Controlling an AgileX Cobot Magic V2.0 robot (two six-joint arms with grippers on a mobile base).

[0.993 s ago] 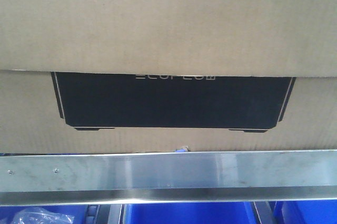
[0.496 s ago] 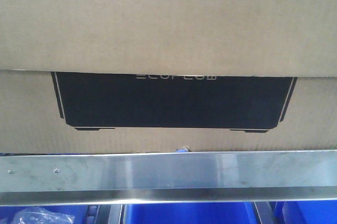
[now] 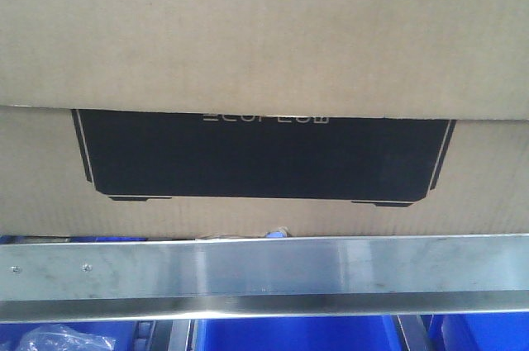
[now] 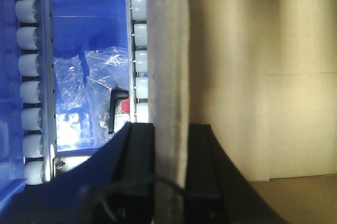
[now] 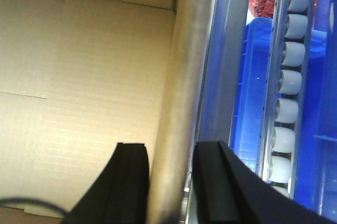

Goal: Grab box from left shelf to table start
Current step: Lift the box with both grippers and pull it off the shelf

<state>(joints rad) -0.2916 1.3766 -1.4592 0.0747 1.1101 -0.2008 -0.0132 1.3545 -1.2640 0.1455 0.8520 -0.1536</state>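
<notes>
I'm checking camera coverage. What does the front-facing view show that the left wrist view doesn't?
Only front-facing: the black printed panel and the steel rail of the box's shelf. Only left wrist: the left gripper astride a wall of the box, white rollers, plastic bags in one of the blue bins. Both: the box and blue bins.

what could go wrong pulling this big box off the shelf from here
The left hand and right hand each pinch just one thin cardboard wall of the box, so a wall could bend or slip out under the load. In the front view the box's bottom edge lies right at the steel rail; it may snag there coming out.
</notes>
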